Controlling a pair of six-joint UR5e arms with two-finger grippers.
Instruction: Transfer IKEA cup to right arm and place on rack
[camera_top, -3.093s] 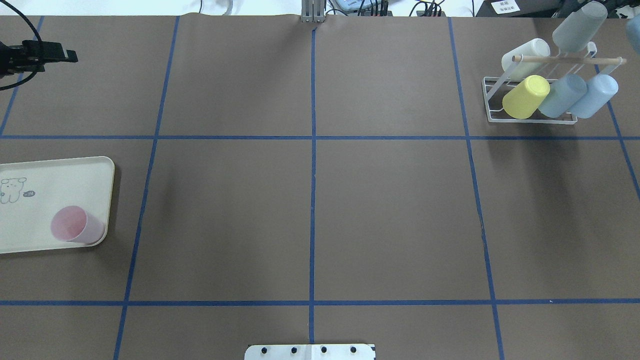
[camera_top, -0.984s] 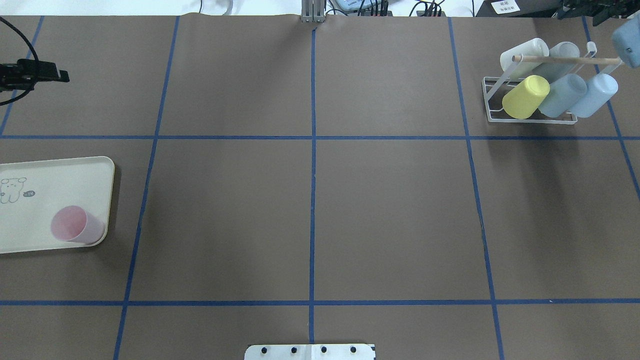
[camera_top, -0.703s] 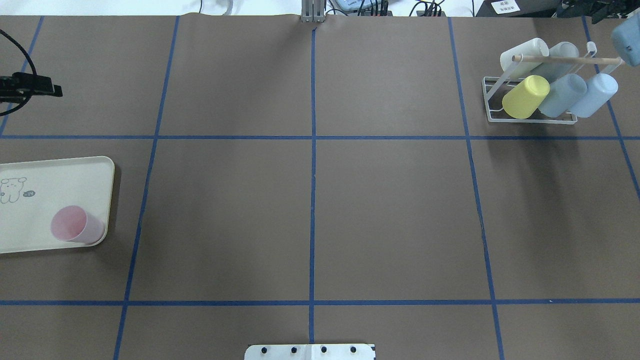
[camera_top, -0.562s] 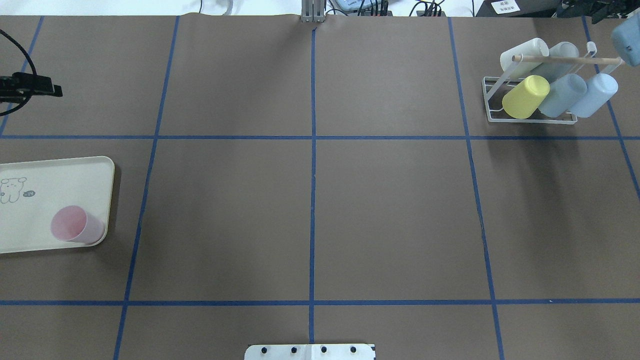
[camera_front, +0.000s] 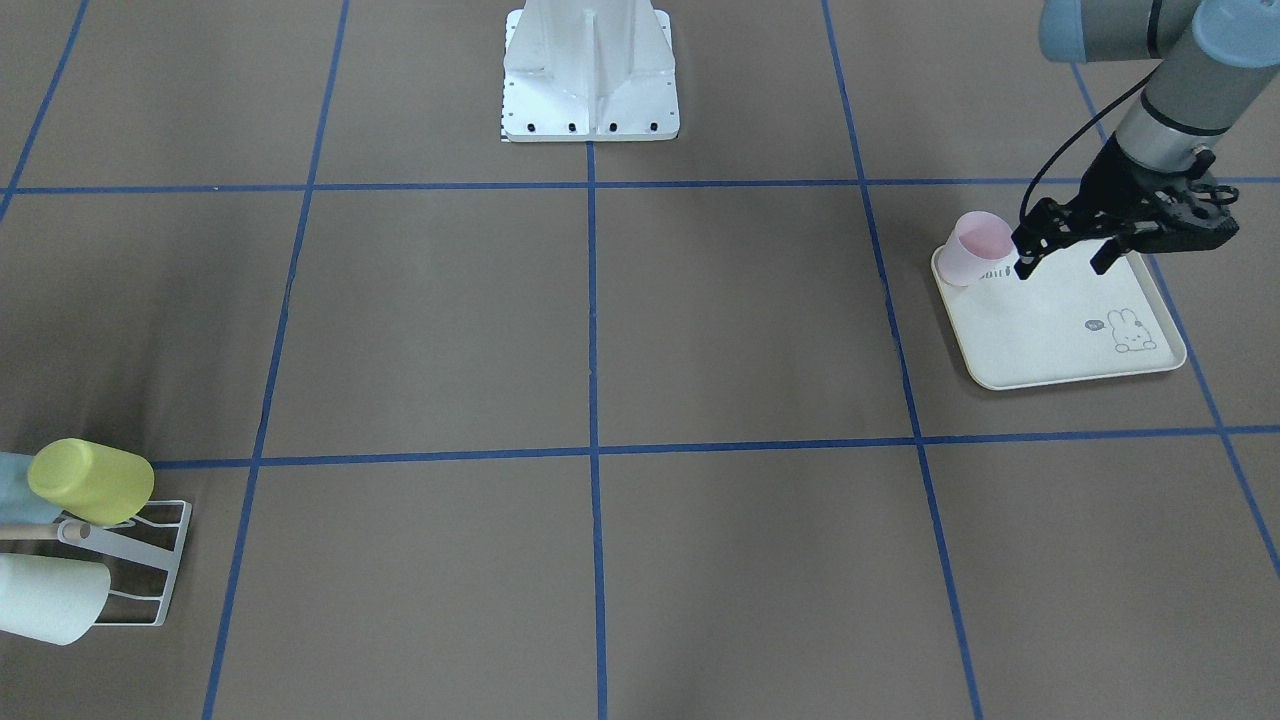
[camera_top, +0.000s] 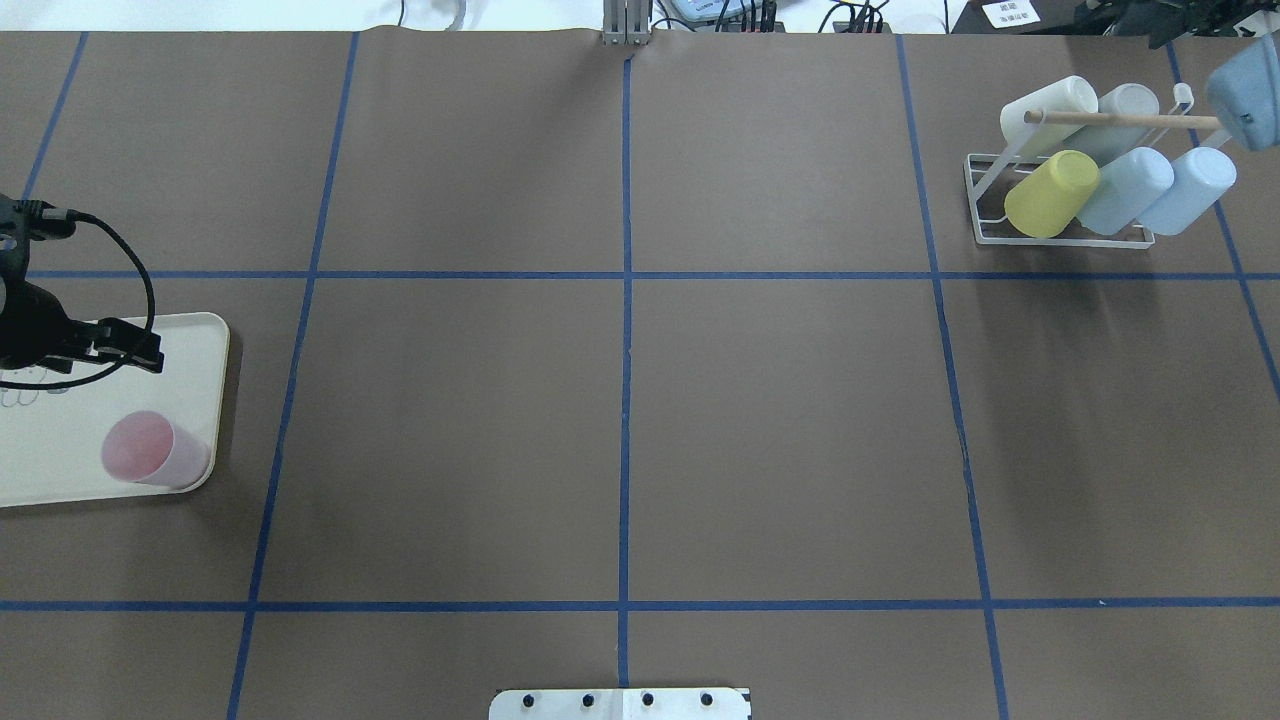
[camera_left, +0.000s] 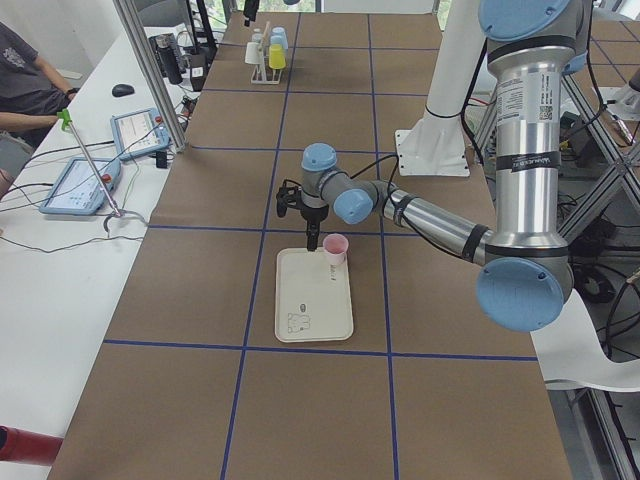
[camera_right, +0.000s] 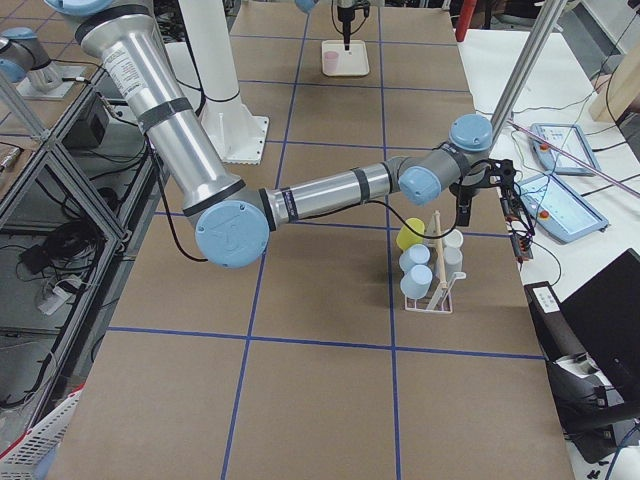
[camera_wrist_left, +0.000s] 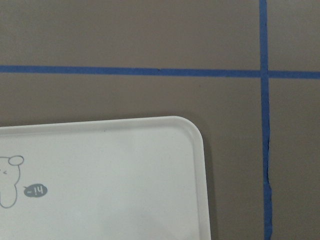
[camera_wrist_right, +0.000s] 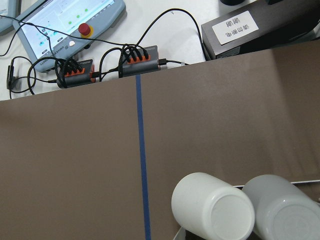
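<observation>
Cup in tray corner — left claw beside

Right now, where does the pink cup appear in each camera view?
Front-facing: pink cup at upper right, on the tray's top-left corner.
Overhead: cup near the left edge, at the tray's bottom-right corner.
Exterior left: cup near centre, at the tray's far right corner.
Exterior right: cup at top centre, small and far.
Left wrist: not in it.
Right wrist: not in it.
Shared landmark: the cream rabbit-print tray under it.

The left end effector hangs empty with fingers spread, while the right arm stretches far out, the right end effector too small to read.
</observation>
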